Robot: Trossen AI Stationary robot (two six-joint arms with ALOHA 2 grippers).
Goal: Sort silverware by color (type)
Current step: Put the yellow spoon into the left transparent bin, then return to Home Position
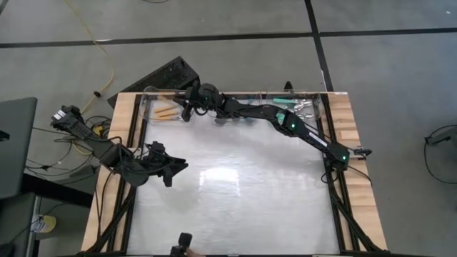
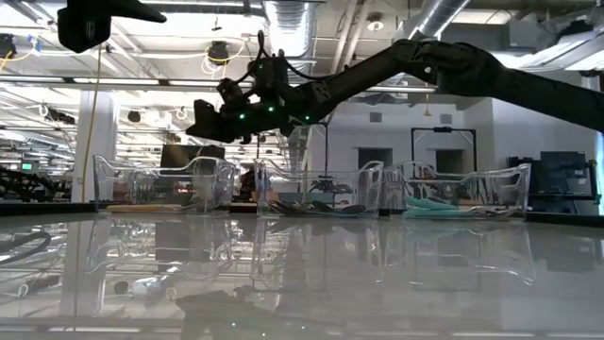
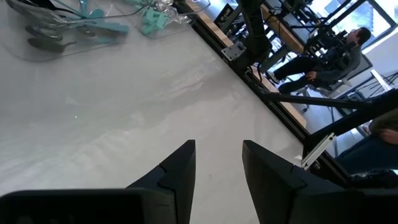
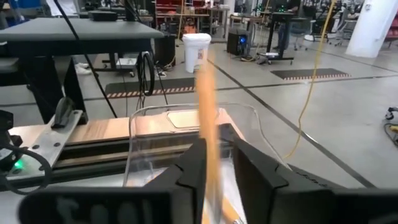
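The table (image 1: 235, 207) has a smooth, glossy pale top that mirrors the ceiling lights, framed by light wooden side rails. Along its far edge stand three clear plastic bins with curved, thin walls. The left bin (image 1: 163, 107) holds orange-handled spoons (image 1: 167, 111) lying flat. The middle bin (image 2: 316, 192) contains a loose heap of spoons, and the right bin (image 2: 467, 192) holds teal-handled spoons (image 2: 436, 203).

The right gripper (image 1: 188, 109) reaches across the table on its long, dark, jointed arm and hangs above the left bin. Its two dark, wedge-shaped fingers (image 4: 189, 168) are letting go of the slim orange handle of a spoon (image 4: 206, 118), which stands up between them.

The left gripper (image 1: 171, 171) waits over the left side of the table, its blunt, tapered fingers (image 3: 177, 171) apart and empty, above the bare surface.
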